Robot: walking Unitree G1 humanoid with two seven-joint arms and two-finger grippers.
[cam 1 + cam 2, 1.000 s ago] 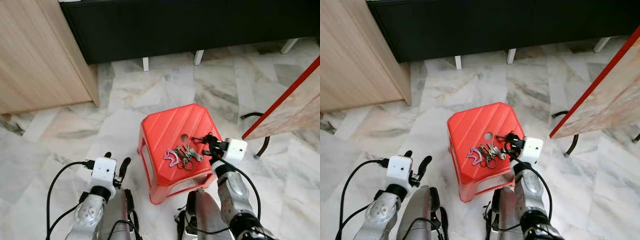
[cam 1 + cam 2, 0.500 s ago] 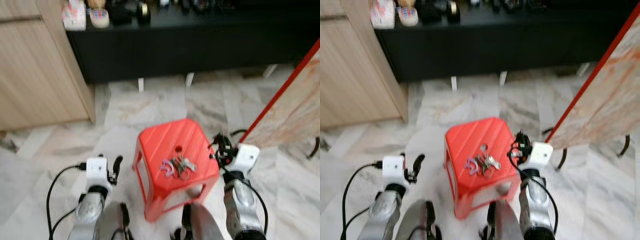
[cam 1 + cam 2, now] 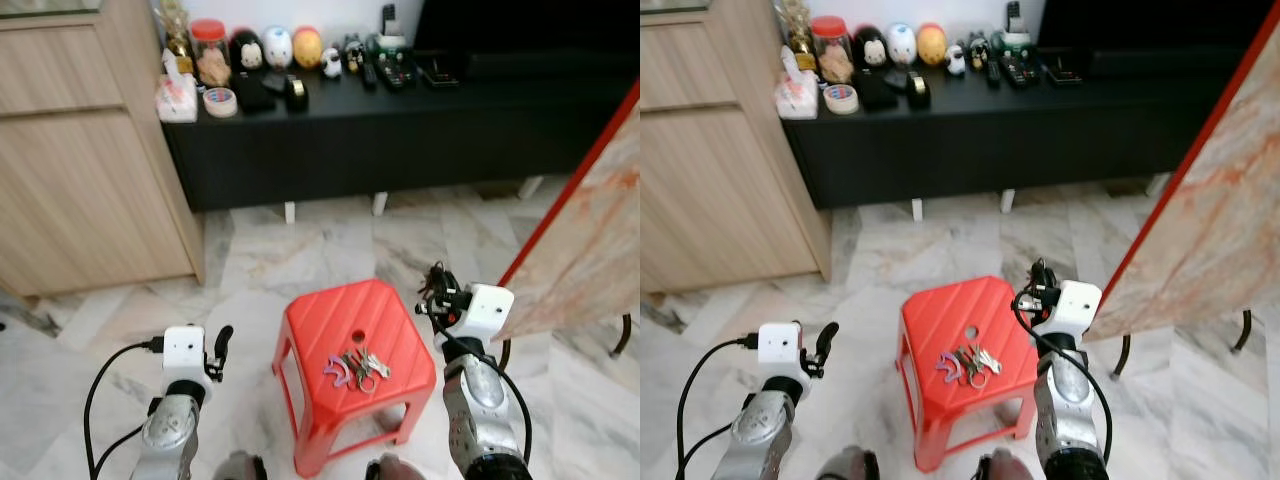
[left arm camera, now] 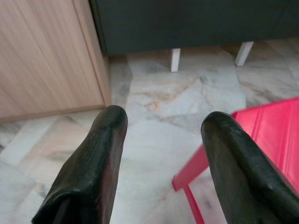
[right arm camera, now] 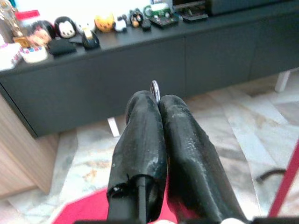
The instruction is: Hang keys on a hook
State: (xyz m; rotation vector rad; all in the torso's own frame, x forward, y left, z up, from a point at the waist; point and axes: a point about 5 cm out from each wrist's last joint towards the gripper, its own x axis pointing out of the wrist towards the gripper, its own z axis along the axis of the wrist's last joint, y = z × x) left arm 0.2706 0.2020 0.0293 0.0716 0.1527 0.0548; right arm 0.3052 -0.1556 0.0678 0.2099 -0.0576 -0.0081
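I've got the right gripper with its fingers pressed together, and a small metal ring pokes out at their tips, so I judge it has one key ring pinched. In the head views that gripper is raised just beside the right edge of the red stool. A bunch of keys lies on the stool's top near its front edge, below and to the left of the right gripper, the bunch stretched roughly left to right. The right arm is clearly the nearer one. The left gripper hangs with its fingers spread and nothing between them, well off the stool's left side. I can't make out any hook, so my next job is finding one, perhaps past the black cabinet.
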